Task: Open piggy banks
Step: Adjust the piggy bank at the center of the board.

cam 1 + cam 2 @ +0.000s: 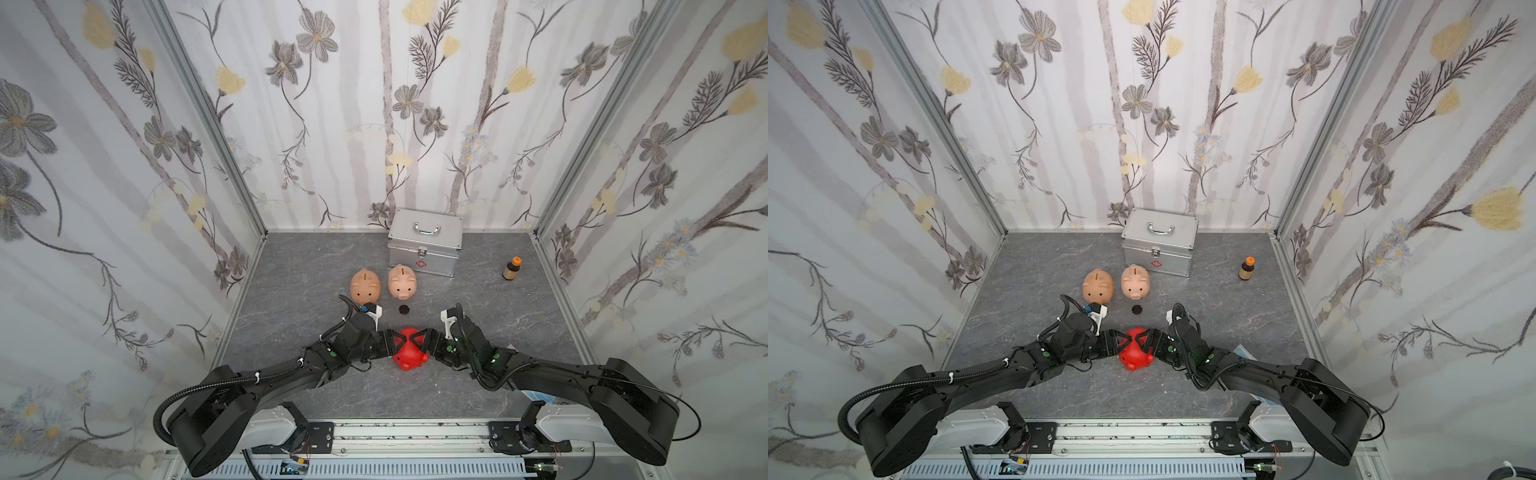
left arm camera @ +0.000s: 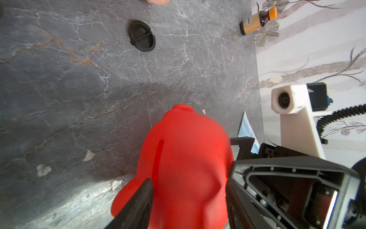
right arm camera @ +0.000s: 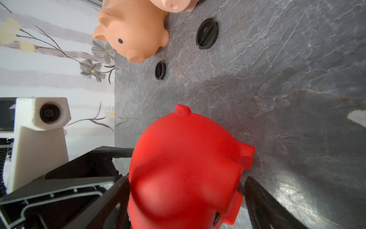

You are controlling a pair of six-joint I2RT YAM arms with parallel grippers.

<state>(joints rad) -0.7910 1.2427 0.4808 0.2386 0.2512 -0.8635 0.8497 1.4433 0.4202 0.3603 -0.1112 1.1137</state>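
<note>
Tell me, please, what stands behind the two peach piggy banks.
A silver case with a handle on top stands there, near the back wall; the nearer pig hides its lower front corner.

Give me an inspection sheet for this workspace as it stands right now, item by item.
Surface: grey marbled tabletop, pale chips.
Job's things: red piggy bank between both grippers; peach piggy banks upright farther back; two black plugs lying loose.
Clutter: silver case, brown bottle, blue-white flat item partly under the right arm.
Grippers: left gripper shut on red piggy bank; right gripper jaws wide astride it, grip unclear.
Cables: black hoses along both arms.
Surroundings: floral walls on three sides.
</note>
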